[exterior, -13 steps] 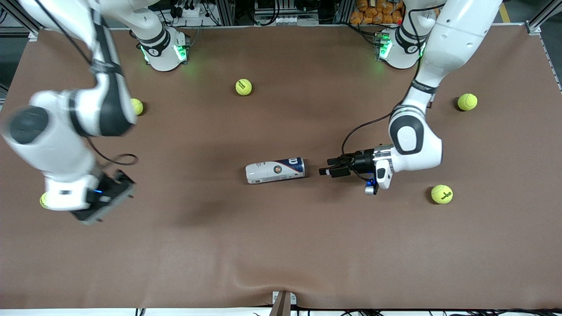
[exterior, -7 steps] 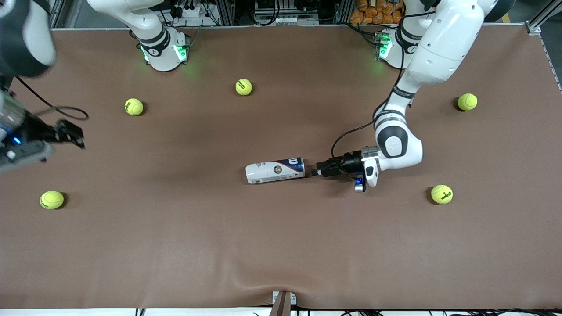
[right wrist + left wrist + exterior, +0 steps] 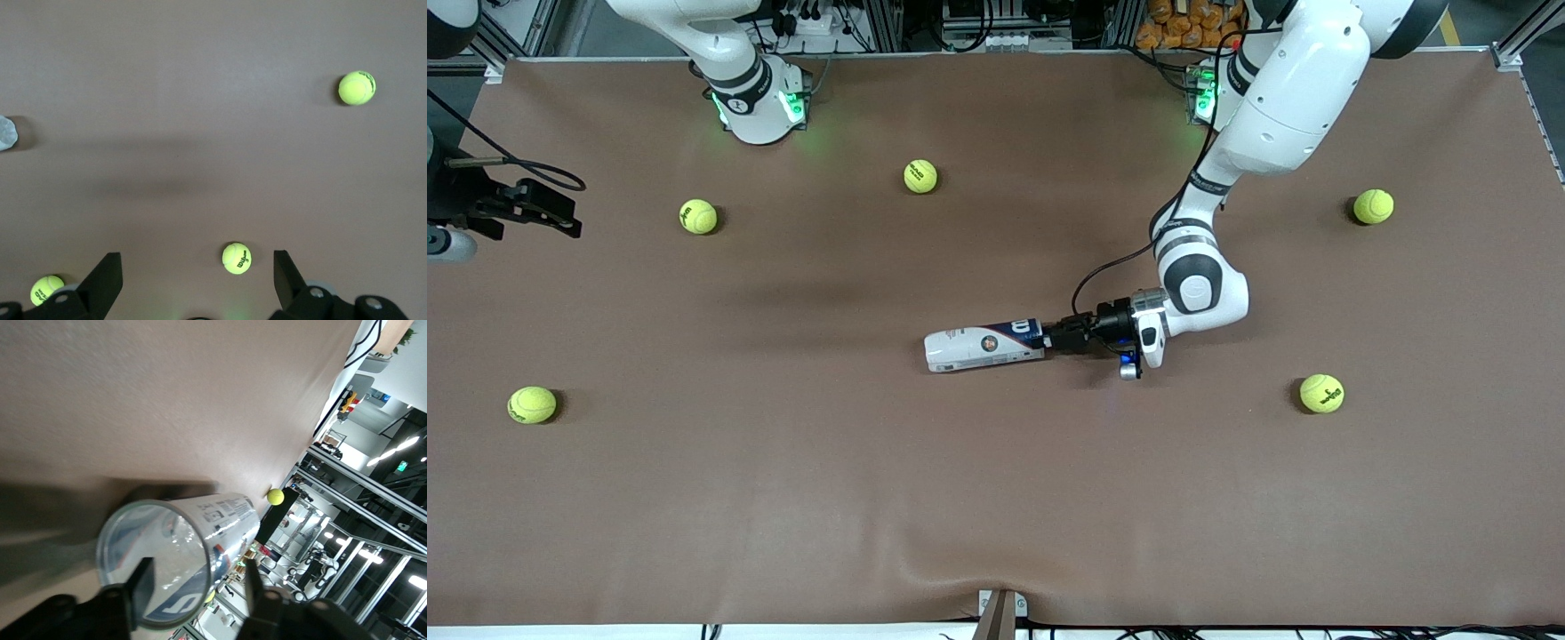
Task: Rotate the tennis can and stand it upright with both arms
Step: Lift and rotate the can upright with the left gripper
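1. Tennis can (image 3: pixel 984 346) lies on its side near the middle of the tabletop (image 3: pixel 996 498), navy end toward the left arm's end; not upright yet, so both rotation and uprighting remain, as I judge it.
2. Left gripper (image 3: pixel 1052 338) sits low at the can's navy end. In the left wrist view its jaws are spread, one finger (image 3: pixel 141 590) against the can's open rim (image 3: pixel 155 563); no firm hold is visible.
3. Right gripper (image 3: pixel 551 212) hangs high over the tabletop's edge at the right arm's end, well apart from the can; right wrist view shows its jaws wide open and empty. This arm is still drawing back.
4. Tennis balls (image 3: pixel 698 216) are scattered about; five in the front view, all well apart from the can. Nothing blocks either arm's way to it.
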### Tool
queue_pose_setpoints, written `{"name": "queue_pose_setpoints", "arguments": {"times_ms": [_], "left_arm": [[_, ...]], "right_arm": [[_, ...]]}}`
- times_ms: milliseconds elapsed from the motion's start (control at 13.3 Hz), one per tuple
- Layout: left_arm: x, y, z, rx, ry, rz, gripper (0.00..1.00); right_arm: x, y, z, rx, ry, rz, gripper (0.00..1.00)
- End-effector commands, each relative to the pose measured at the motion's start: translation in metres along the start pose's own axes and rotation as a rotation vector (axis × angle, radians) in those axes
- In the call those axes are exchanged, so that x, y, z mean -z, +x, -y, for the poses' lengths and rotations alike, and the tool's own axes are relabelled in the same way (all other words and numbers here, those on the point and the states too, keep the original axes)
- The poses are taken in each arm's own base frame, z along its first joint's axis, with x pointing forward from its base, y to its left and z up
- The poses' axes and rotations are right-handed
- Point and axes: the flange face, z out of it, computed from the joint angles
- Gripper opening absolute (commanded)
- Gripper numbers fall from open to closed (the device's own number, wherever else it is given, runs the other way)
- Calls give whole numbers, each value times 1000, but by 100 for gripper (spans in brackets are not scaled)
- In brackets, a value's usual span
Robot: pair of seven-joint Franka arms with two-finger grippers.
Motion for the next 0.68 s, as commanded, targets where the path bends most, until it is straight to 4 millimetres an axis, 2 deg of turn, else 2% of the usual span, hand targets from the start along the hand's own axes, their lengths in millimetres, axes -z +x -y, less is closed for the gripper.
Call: {"name": "queue_pose_setpoints", "arguments": {"times_ms": [0, 75, 225, 301, 451, 601], "left_arm": [[-17, -3, -15, -20, -37, -6, 14], [-18, -3, -23, -21, -44, -5, 0], [-11, 2, -45, -48, -56, -8, 0], [-3, -1, -64, -69, -40, 1, 0], [21, -1, -115, -98, 41, 22, 0], [35, -15, -175, -97, 165, 32, 0]], "right_arm": [[4, -10, -23, -69, 6, -5, 100], [4, -12, -26, -75, 7, 3, 100], [3, -12, -29, -78, 8, 8, 100], [2, -11, -28, -77, 7, 6, 100], [0, -9, -28, -75, 7, 8, 100], [-1, -8, -24, -69, 6, 9, 100]]}}
